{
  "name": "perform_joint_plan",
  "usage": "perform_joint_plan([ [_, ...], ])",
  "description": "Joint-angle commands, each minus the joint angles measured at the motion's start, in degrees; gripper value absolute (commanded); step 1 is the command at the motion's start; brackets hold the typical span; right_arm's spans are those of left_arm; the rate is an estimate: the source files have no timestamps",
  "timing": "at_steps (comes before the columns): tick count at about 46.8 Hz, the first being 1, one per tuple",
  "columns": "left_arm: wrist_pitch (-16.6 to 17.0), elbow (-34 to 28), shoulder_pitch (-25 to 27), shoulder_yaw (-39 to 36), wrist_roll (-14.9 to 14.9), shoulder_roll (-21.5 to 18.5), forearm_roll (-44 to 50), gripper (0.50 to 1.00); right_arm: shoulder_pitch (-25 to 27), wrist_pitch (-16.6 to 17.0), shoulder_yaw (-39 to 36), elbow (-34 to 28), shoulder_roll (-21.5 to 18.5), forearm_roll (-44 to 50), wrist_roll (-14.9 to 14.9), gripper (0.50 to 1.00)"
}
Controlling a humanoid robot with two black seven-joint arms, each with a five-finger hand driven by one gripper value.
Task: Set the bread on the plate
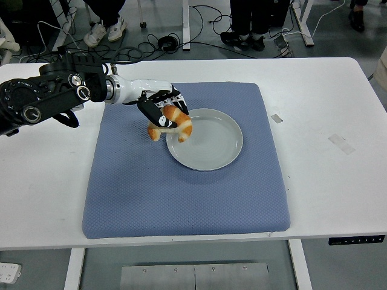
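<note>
A golden croissant-shaped bread (177, 123) hangs in my left hand (163, 110), whose black-and-white fingers are curled over its top. The bread is lifted above the blue mat and its right end overlaps the left rim of the pale grey plate (211, 145). The plate lies near the middle of the mat and holds nothing. My left arm reaches in from the left edge, its black forearm over the bare table. My right arm does not show in the head view.
A blue quilted mat (181, 193) covers the middle of the white table (326, 181). Two bits of tape (340, 142) lie on the table to the right. Cables and people's feet show on the floor beyond the far edge.
</note>
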State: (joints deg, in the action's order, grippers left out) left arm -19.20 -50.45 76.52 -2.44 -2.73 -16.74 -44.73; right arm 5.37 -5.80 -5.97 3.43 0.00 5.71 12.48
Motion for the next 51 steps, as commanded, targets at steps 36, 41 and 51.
perform_joint_plan([
  [36,2.7,1.1,-0.7,-0.4,0.1,3.8,2.2,0.666,0.0,0.0,0.0,0.0,0.0,0.0,0.0,1.000],
  [41,2.7,1.3,-0.8,-0.5,0.1,3.7,2.2,0.692,0.0,0.0,0.0,0.0,0.0,0.0,0.0,1.000],
  [51,2.7,1.9,-0.9,-0.6,0.1,3.7,2.2,0.737,0.0,0.0,0.0,0.0,0.0,0.0,0.0,1.000],
])
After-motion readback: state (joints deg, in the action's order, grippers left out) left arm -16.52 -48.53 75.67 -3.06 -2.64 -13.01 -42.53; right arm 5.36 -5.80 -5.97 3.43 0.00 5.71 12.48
